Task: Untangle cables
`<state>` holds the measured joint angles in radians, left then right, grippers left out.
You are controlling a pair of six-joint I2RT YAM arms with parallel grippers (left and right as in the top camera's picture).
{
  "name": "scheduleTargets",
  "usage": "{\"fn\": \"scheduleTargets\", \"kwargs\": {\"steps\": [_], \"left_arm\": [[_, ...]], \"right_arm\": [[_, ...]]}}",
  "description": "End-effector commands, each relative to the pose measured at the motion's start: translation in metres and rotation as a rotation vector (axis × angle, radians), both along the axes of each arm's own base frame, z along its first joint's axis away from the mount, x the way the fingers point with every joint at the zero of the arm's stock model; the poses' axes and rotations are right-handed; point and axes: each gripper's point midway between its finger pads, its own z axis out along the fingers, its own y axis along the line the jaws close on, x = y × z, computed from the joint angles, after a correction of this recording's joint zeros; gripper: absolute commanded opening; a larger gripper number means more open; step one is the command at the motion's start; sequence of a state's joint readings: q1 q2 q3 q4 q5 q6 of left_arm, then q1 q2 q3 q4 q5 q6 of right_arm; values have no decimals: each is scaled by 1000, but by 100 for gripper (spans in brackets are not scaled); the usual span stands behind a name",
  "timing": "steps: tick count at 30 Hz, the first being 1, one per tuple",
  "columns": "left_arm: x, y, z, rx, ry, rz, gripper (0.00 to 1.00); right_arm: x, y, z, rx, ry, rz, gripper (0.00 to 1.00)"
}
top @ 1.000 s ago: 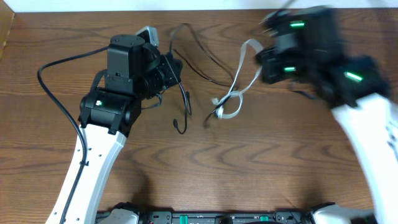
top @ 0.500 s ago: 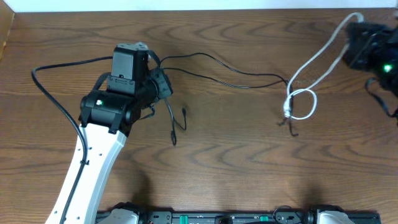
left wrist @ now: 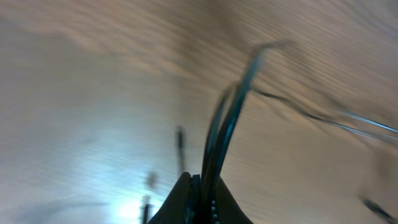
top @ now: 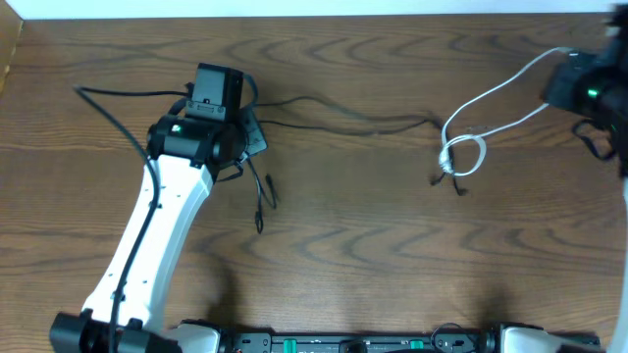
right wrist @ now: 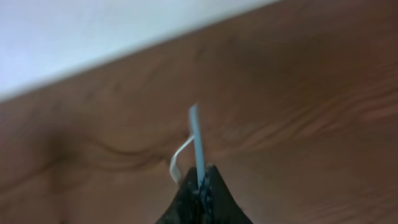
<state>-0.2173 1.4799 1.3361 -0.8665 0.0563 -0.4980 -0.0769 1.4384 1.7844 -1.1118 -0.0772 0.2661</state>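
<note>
- Step in hand: pulling the tangle apart. The left gripper (left wrist: 200, 184) sits at about 10 o'clock on the table (top: 343, 265), its jaws pinched shut on the black cables (top: 343, 110).
- The right gripper (right wrist: 200, 182) is out at the 2 o'clock edge, clamped on the white cable (top: 496, 90).
- The white cable runs from that grip toward the centre and ends in a small loop (top: 461, 155) at about 3 o'clock. One black strand stretches across from the left grip to just beside it.
- Whether the black strand passes through the loop, I cannot tell — the plug ends lie close under it.
- Next move, as I judge it: spread the arms further, gently, and watch whether the loop slips free or tightens.
- A short black tail (top: 262, 201) hangs toward 5 o'clock from the left grip.
- The thick robot-arm wire (top: 108, 103) at 9 o'clock could be mistaken for a cable — leave it alone.
</note>
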Motion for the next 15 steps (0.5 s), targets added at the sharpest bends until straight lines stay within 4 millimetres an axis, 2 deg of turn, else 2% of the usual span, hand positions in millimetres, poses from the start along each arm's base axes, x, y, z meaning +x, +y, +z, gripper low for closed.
{"fn": "scheduleTargets", "kwargs": {"steps": [1, 4, 5, 7, 8, 9, 10, 15], "left_arm": [[0, -51, 7, -202, -12, -266, 7], [-2, -67, 14, -284, -29, -333, 8], [-3, -70, 16, -299, -28, -342, 17], [-4, -73, 17, -319, -25, -352, 46], [-5, -75, 18, -328, -24, -357, 70], [-6, -76, 18, -338, -23, -362, 86], [-6, -77, 19, -343, -22, -365, 94], [-4, -84, 25, -382, -44, -391, 95]], "right_arm": [[8, 70, -38, 139, 124, 328, 1], [9, 99, -50, 178, 159, 440, 1], [8, 108, -51, 190, 163, 474, 1], [5, 120, -50, 203, 160, 517, 1], [4, 124, -48, 206, 157, 529, 1], [2, 129, -45, 215, 150, 547, 1], [0, 135, -42, 225, 142, 567, 1], [-12, 160, -19, 335, 83, 673, 1]]}}
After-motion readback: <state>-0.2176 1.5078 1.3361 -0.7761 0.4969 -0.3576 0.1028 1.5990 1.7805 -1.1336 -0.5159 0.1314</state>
